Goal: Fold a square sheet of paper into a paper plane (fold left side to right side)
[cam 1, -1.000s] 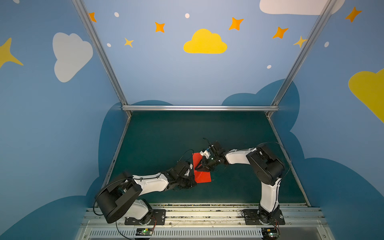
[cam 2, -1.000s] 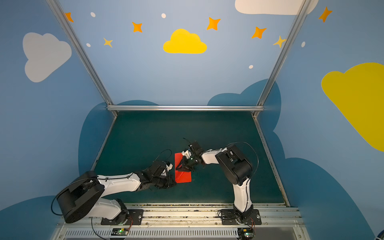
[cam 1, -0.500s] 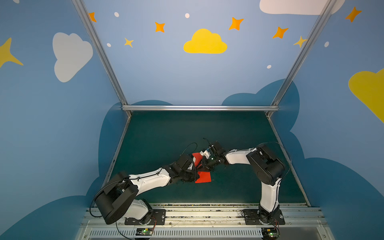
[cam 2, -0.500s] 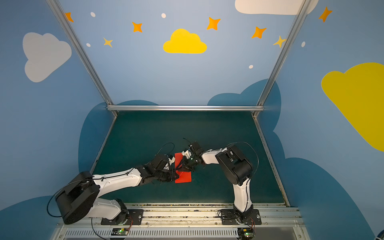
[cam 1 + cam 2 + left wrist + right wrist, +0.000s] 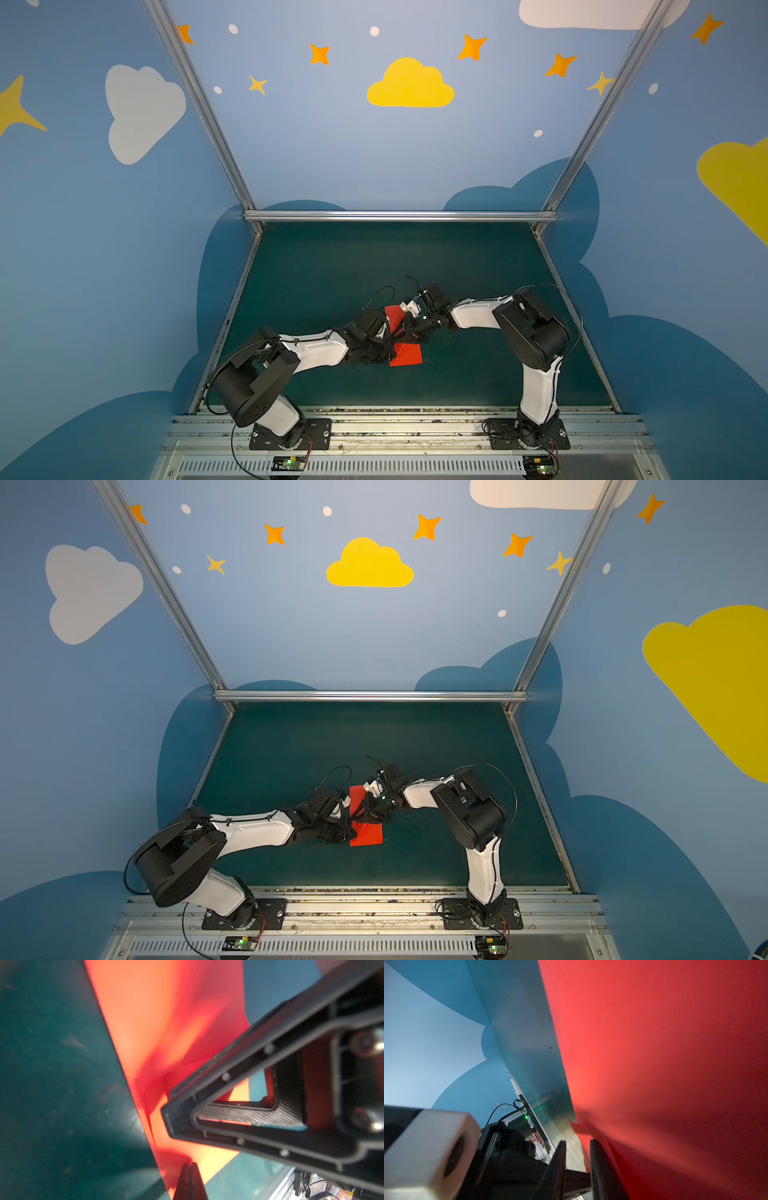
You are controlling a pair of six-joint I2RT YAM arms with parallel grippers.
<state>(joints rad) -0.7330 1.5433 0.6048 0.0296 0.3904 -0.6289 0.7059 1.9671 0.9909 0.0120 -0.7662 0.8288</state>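
Your red paper (image 5: 406, 354) sits at the middle of the mat (image 5: 332, 266), nearer its front edge: near part flat, far part bent up.

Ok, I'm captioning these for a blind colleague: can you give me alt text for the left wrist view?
A red sheet of paper lies on a dark green table, partly bent up along a crease. The black right gripper reaches over the crease, and the shut left gripper sits at the paper's edge.
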